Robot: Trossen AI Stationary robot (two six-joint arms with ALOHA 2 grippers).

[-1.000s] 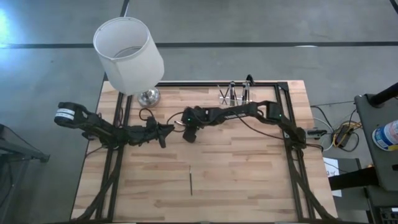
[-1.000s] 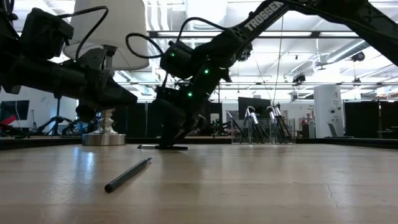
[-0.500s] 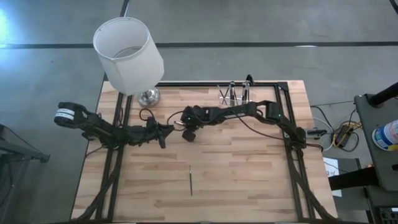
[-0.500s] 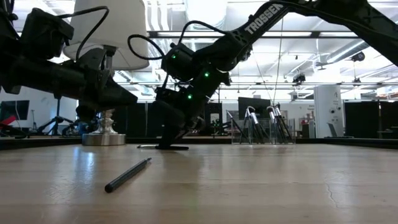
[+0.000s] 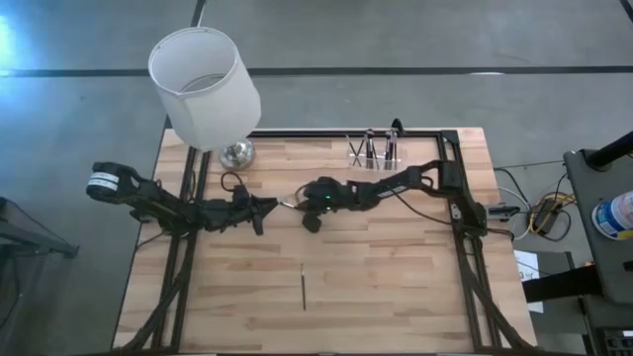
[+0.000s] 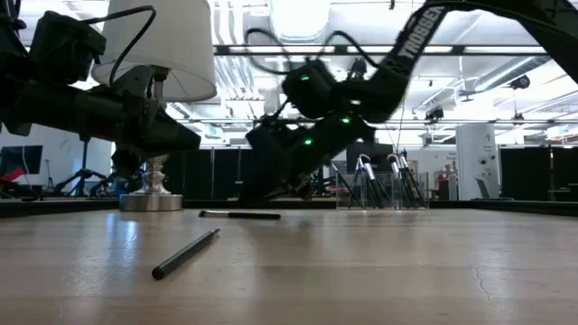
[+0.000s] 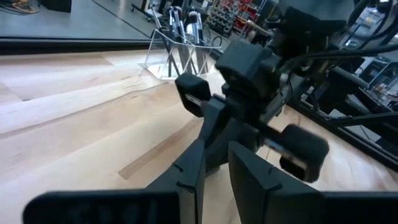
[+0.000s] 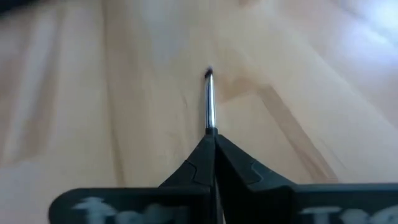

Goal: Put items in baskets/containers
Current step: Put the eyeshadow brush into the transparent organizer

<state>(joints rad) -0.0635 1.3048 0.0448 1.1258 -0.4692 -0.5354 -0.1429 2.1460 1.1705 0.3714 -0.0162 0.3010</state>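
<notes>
1. sticks: one stick [image 5: 303,287] lies loose toward the table's [image 5: 396,277] near edge, not yet collected.
2. mid-table, the right claw [image 8: 211,140] is closed just above a thin stick [image 8: 209,102]; the left claw [image 5: 265,210] waits beside it, narrowly parted, empty.
3. at the far edge, the clear holder [image 5: 373,153] already has several sticks standing in it.
</notes>
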